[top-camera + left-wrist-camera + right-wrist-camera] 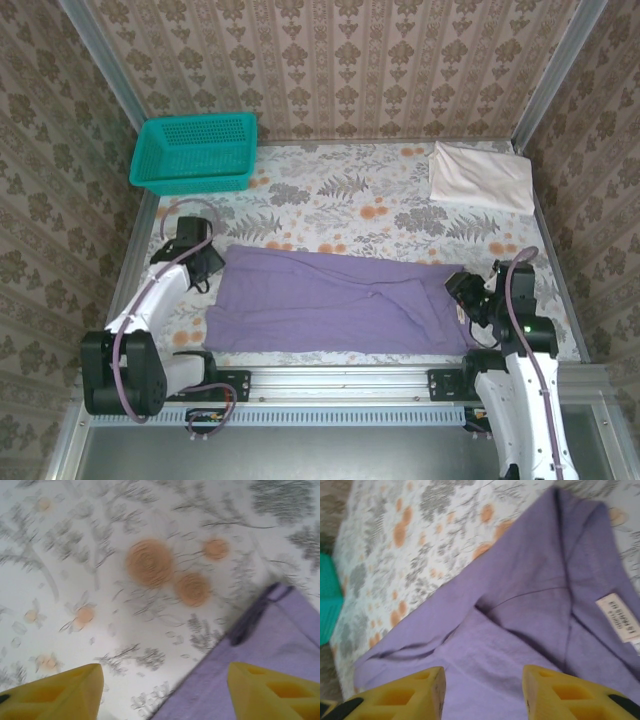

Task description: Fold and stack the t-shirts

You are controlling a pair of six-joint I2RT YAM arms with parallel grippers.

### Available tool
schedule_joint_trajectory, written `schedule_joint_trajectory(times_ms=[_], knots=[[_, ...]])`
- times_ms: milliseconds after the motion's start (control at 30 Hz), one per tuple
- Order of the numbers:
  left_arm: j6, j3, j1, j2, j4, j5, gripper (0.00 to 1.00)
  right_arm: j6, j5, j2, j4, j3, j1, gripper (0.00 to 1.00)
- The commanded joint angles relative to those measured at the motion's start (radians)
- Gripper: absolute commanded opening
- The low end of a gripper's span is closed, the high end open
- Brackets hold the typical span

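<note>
Top external: the lavender-purple short-sleeved cloth t-shirt (330, 300) lies flat between my left gripper (205, 262) and right gripper (462, 290); the folded off-white cloth t-shirt (480, 178) sits at the far right corner. Left wrist: my fingers (60, 692) gape wide over the purple shirt's corner. Right wrist: both fingers stand apart above purple fabric, empty.

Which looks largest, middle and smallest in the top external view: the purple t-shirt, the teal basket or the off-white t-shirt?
1. purple t-shirt, spread out, clearly largest.
2. teal basket.
3. off-white t-shirt, folded; it looks only slightly smaller than the basket, so these two are close.
</note>
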Motion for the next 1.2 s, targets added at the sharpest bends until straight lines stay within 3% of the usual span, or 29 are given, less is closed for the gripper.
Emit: schedule_joint_trajectory(times_ms=[0,67,200,367,467,567,733,933,1067,1167], knots=[[0.1,0.119,-0.008,0.099,0.011,0.148,0.77,0.0,0.059,0.225,0.105,0.035,-0.005,0.43],[0.157,0.197,-0.024,0.191,-0.022,0.207,0.82,-0.081,0.03,0.431,0.127,0.109,0.001,0.36],[0.184,0.327,-0.038,0.36,-0.109,0.247,0.86,-0.193,0.061,0.729,0.117,0.242,0.024,0.31],[0.139,0.414,-0.05,0.509,-0.127,0.301,0.85,-0.227,0.104,0.936,0.166,0.334,0.045,0.3],[0.126,0.462,-0.068,0.591,-0.141,0.27,0.83,-0.227,0.083,1.055,0.157,0.388,0.061,0.27],[0.107,0.459,-0.075,0.624,-0.087,0.3,0.74,-0.222,0.087,1.149,0.153,0.426,0.069,0.26],[0.11,0.49,-0.084,0.686,-0.09,0.28,0.47,-0.193,0.108,1.244,0.174,0.472,0.068,0.25],[0.141,0.465,-0.063,0.657,-0.048,0.238,0.13,-0.148,0.105,1.321,0.223,0.554,0.053,0.24],[0.129,0.457,-0.049,0.611,-0.076,0.116,0.15,-0.118,0.102,1.373,0.219,0.622,0.037,0.23],[0.095,0.409,-0.018,0.559,-0.059,0.078,0.25,-0.093,0.101,1.381,0.236,0.633,0.026,0.26]])
